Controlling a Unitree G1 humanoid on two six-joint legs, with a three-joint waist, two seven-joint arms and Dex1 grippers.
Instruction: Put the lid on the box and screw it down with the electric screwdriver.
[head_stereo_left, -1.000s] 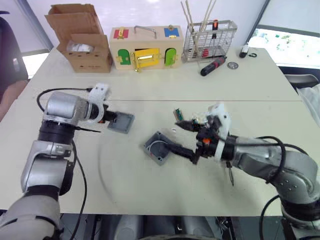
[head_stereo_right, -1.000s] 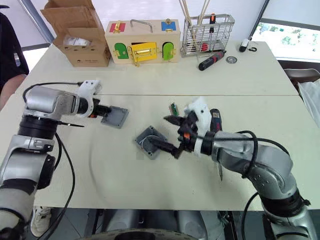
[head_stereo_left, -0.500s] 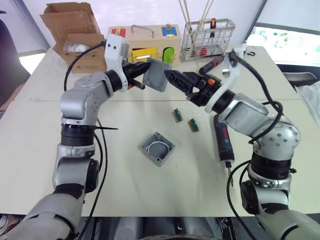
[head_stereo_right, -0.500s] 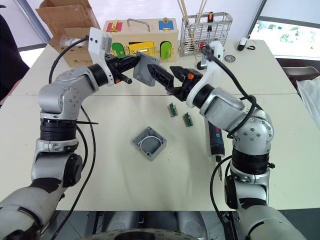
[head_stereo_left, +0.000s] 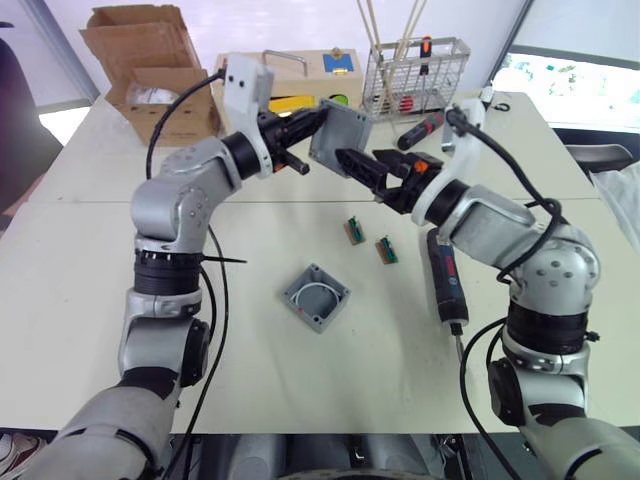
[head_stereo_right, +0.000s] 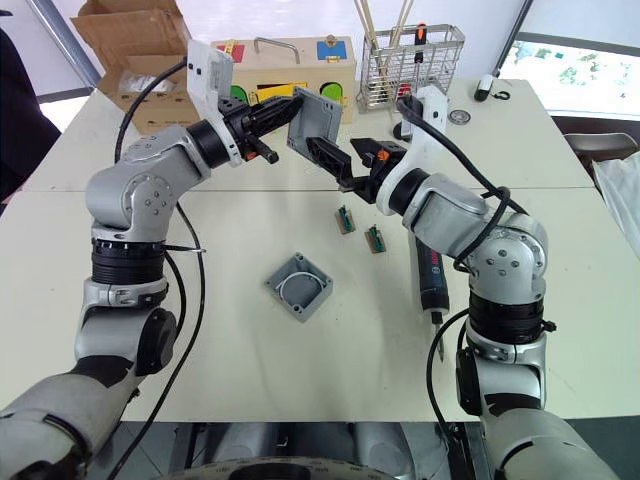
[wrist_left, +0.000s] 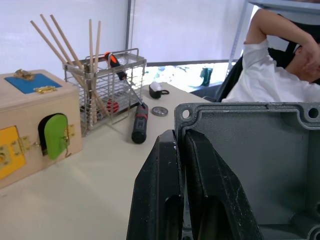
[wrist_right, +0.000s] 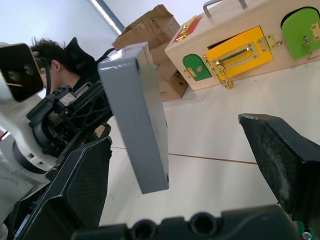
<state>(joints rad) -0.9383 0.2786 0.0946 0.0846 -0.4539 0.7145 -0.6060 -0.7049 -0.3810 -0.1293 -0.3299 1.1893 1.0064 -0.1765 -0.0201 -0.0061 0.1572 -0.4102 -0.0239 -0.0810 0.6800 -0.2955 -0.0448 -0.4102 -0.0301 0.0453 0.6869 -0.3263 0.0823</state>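
My left gripper (head_stereo_left: 318, 127) is raised above the table's far half, shut on one edge of the grey lid (head_stereo_left: 341, 136), which it holds on edge and facing right. The left wrist view shows the two fingers (wrist_left: 160, 190) clamped on the lid (wrist_left: 250, 165). My right gripper (head_stereo_left: 365, 168) is open just right of the lid. In the right wrist view the lid (wrist_right: 137, 125) stands between its spread fingers (wrist_right: 85, 185) without touching them. The grey box (head_stereo_left: 316, 297) sits open on the table below. The electric screwdriver (head_stereo_left: 447, 281) lies to its right.
Two small green circuit boards (head_stereo_left: 354, 229) (head_stereo_left: 386, 249) lie between the box and the arms. Along the far edge stand a cardboard carton (head_stereo_left: 160, 85), a wooden box with coloured doors (head_stereo_left: 335, 65) and a wire basket (head_stereo_left: 415, 75), with a hand screwdriver (head_stereo_left: 425, 128) nearby. A person (wrist_left: 280, 65) sits behind.
Both arms rose from the table, the left one lifting the lid. The lid has since shifted right, in between the open right fingers. The box stayed put.
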